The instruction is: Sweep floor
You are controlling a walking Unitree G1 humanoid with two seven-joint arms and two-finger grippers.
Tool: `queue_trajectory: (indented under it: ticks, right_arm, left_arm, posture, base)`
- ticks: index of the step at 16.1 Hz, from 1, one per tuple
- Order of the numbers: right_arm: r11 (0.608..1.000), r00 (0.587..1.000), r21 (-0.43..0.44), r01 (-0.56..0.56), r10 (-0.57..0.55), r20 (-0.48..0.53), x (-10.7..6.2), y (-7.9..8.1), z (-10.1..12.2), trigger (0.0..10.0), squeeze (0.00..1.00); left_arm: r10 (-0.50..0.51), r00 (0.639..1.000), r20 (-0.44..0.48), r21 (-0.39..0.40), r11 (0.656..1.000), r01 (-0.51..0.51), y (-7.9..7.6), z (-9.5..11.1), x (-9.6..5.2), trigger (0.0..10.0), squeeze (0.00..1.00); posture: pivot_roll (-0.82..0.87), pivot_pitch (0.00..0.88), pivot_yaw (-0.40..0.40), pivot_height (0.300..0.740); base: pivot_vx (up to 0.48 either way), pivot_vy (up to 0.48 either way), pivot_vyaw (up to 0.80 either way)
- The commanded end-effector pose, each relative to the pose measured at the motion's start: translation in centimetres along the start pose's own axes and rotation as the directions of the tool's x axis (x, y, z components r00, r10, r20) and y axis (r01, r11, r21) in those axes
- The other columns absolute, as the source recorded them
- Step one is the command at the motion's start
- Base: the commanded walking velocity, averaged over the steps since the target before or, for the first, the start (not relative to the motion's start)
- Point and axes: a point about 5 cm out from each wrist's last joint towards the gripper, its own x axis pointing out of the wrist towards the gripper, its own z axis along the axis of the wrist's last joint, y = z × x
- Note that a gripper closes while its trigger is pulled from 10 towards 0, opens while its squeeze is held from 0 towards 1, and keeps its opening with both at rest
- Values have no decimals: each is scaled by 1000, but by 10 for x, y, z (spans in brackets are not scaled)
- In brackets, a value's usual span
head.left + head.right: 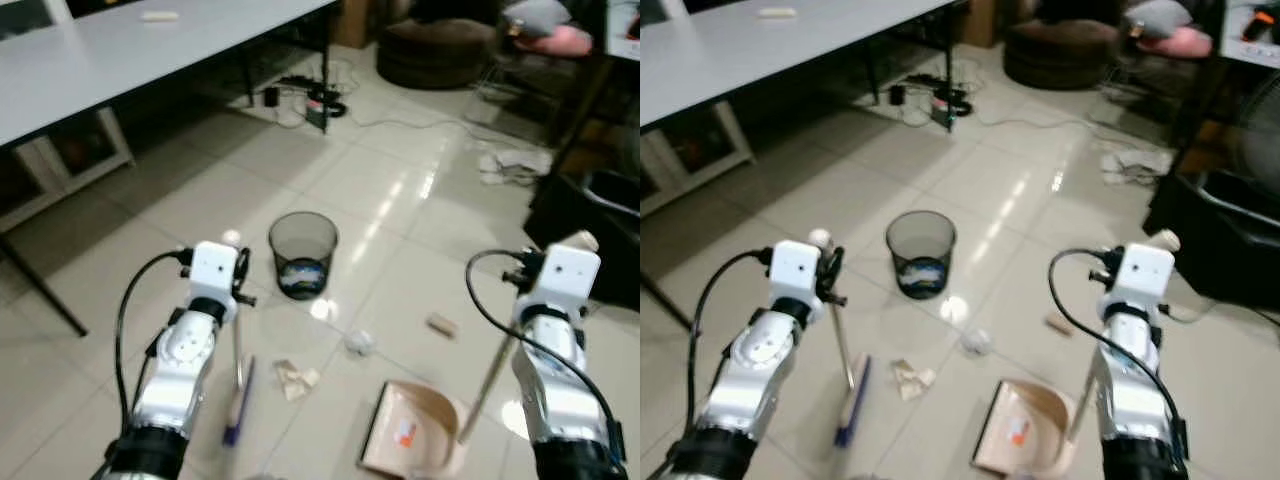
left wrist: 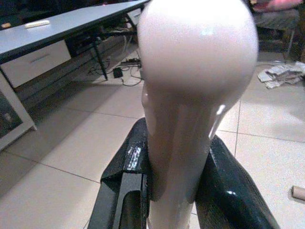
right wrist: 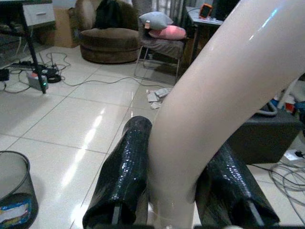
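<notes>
My left gripper [image 2: 175,191] is shut on the pale rounded top of a broom handle [image 2: 195,71]. The broom [image 1: 238,385] stands upright on the tiled floor, its purple brush head low between my arms. My right gripper [image 3: 174,191] is shut on the curved pale handle [image 3: 224,90] of a beige dustpan [image 1: 408,432], which rests on the floor by my right arm. On the tiles ahead lie a crumpled paper ball [image 1: 360,343], torn paper scraps [image 1: 296,378] and a small cardboard roll [image 1: 441,324].
A black mesh bin [image 1: 303,255] stands just beyond the litter. A white table [image 1: 120,50] runs along the left, one leg [image 1: 40,285] near my left arm. Cables and a power strip [image 1: 315,105] lie under its far end. A black box [image 1: 600,210] and loose papers [image 1: 510,165] are at right.
</notes>
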Motion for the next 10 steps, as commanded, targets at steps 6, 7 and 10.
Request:
queue_trajectory:
  ticks: [6,7,10]
  right_arm:
    - [1000,999,18,15,-15,45,3,-3,9,10000,0]
    - [1000,999,19,14,-14,47,3,-2,9,10000,0]
    - [1000,999,22,17,-18,46,2,-3,9,10000,0]
  left_arm:
    - [-2,999,44,18,1000,1,0,11,7,10000,0]
    - [-2,999,44,19,1000,1,0,11,7,10000,0]
    - [-4,999,44,21,1000,4,0,11,7,10000,0]
  posture:
    - [-29,7,51,740]
    - [-29,7,52,740]
    - [-29,7,53,740]
  base:
    - [0,462,-307]
    - [0,465,0]
    - [0,464,0]
